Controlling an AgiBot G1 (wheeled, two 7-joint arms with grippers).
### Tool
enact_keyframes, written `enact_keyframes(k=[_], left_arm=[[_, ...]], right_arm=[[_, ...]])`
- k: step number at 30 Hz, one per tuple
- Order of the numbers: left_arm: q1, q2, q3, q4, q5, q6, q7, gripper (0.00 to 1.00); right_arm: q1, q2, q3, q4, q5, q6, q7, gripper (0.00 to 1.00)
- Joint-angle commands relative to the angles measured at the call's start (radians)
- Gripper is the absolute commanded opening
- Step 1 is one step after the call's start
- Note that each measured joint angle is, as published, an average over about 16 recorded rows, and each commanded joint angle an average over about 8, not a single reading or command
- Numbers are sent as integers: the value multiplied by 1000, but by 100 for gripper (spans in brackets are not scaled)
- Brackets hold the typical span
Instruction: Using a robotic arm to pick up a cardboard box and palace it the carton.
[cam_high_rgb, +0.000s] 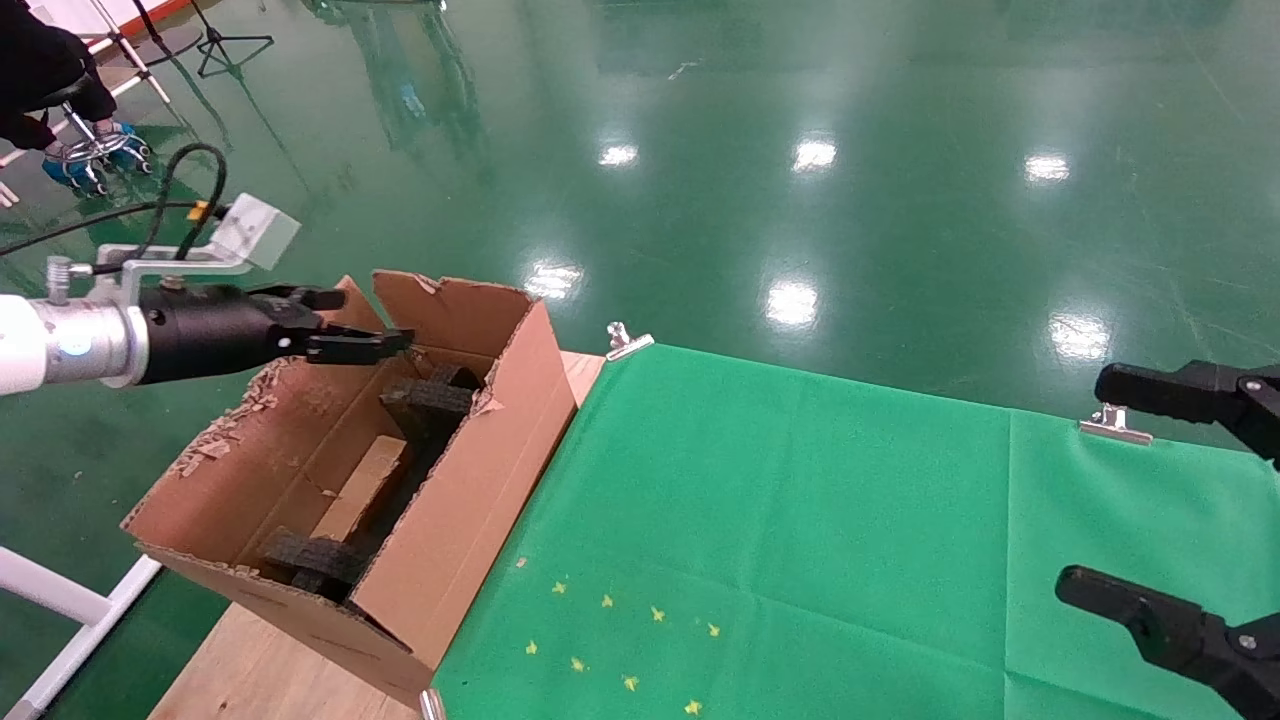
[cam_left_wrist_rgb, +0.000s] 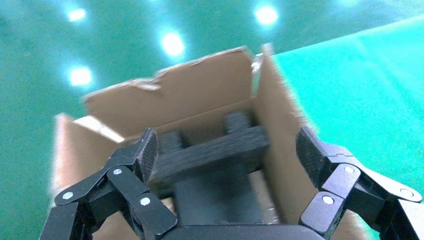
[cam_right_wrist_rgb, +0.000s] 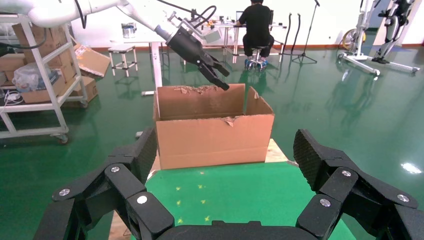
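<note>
The carton (cam_high_rgb: 470, 480) stands open at the left end of the table, flaps raised and torn, with dark foam pieces (cam_high_rgb: 432, 400) inside. The cardboard box (cam_high_rgb: 365, 487) lies on the carton's floor between the foam pieces. My left gripper (cam_high_rgb: 365, 322) hovers over the carton's far end, open and empty. In the left wrist view its open fingers (cam_left_wrist_rgb: 148, 152) frame a foam piece (cam_left_wrist_rgb: 210, 155) and the carton wall (cam_left_wrist_rgb: 200, 100). My right gripper (cam_high_rgb: 1110, 495) is open and empty over the table's right edge. The right wrist view shows the carton (cam_right_wrist_rgb: 212, 135) and the left gripper (cam_right_wrist_rgb: 226, 80) above it.
A green cloth (cam_high_rgb: 800, 540) covers the table, held by metal clips (cam_high_rgb: 1112, 424). Bare wood (cam_high_rgb: 260, 670) shows under the carton. A white frame bar (cam_high_rgb: 60, 600) runs at the lower left. A seated person (cam_right_wrist_rgb: 257, 22) and a shelf with boxes (cam_right_wrist_rgb: 35, 75) stand beyond.
</note>
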Motion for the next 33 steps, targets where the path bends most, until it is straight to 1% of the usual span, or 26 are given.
enact_keyframes(k=[1,33], left_arm=[[8,3,-7,-12,-23,13,14,100],[165,89,-139,-235,-451,268,294,100]], right_arm=[[0,0,0,0,0,0,0,100],[0,0,0,0,0,0,0,100]])
